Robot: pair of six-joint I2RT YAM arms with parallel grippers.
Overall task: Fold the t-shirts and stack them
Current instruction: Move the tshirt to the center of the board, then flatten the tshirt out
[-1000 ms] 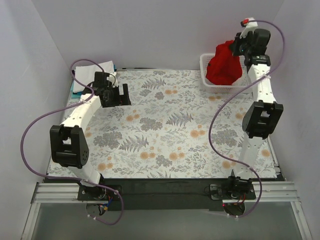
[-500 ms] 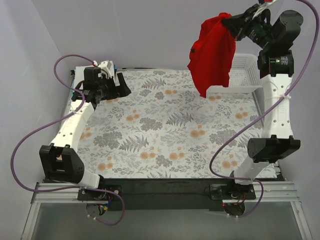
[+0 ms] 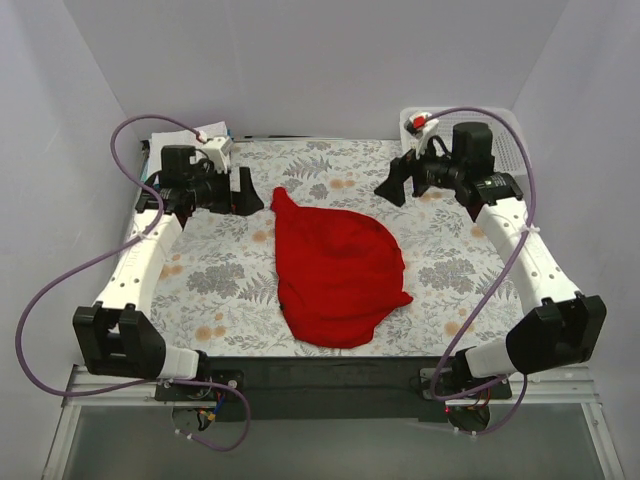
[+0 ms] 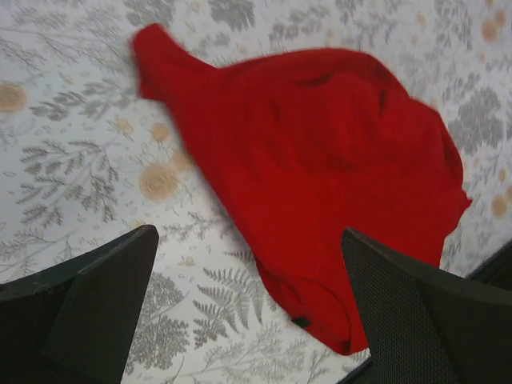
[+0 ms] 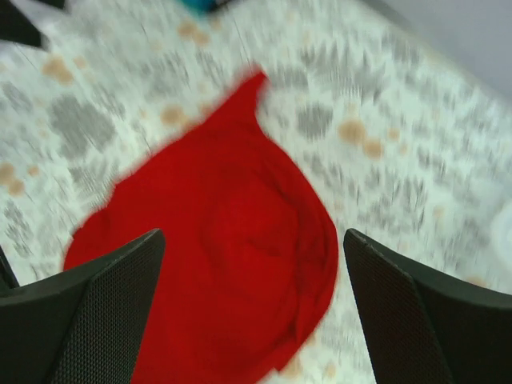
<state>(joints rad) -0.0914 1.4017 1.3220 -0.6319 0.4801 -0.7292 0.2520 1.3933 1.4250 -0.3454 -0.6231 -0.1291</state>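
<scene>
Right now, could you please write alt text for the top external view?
A crumpled red t-shirt lies on the floral table, held by neither arm. The left gripper and right gripper hover open beyond it, one at each side.

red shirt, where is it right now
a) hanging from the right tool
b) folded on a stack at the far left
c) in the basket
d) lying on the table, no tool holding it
d: the shirt lies crumpled on the table, and the left tool and right tool are both open and apart from it.
</scene>
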